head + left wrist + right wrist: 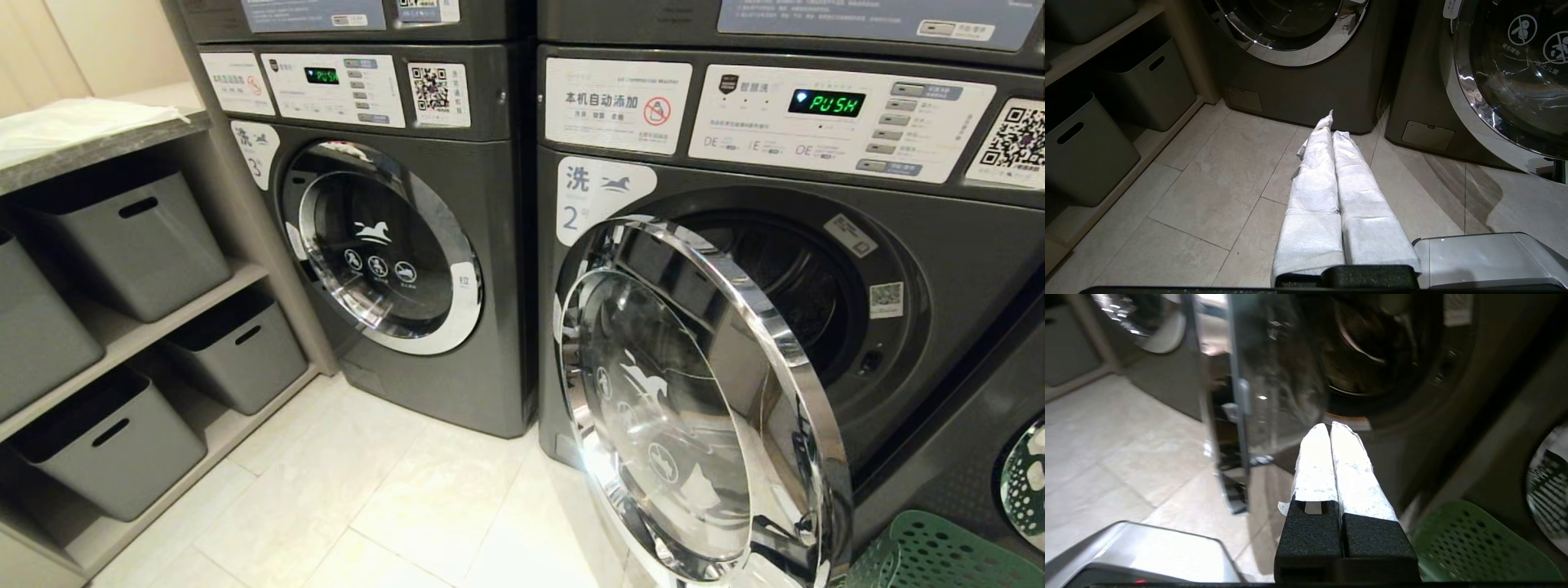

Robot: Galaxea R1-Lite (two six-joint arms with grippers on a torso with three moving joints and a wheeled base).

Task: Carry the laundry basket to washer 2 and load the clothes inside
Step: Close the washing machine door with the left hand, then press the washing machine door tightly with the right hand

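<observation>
Washer 2 (963, 269) is the dark grey machine on the right, marked with a 2. Its chrome-rimmed door (694, 408) hangs open and the drum (784, 278) behind it is dark. The green perforated laundry basket (931, 555) sits on the floor at the bottom right, below that opening, and shows in the right wrist view too as the basket (1474, 547). No clothes show. My left gripper (1333, 124), white-wrapped, is shut and empty, low over the floor tiles. My right gripper (1329, 426) is shut and empty, pointing at the open washer beside the door edge.
Washer 3 (392, 245) stands to the left with its door shut. Further left a shelf unit (147, 327) holds several grey bins (131, 245). Light floor tiles (367, 490) spread in front of the machines. A third machine's door (1024, 482) shows at the far right.
</observation>
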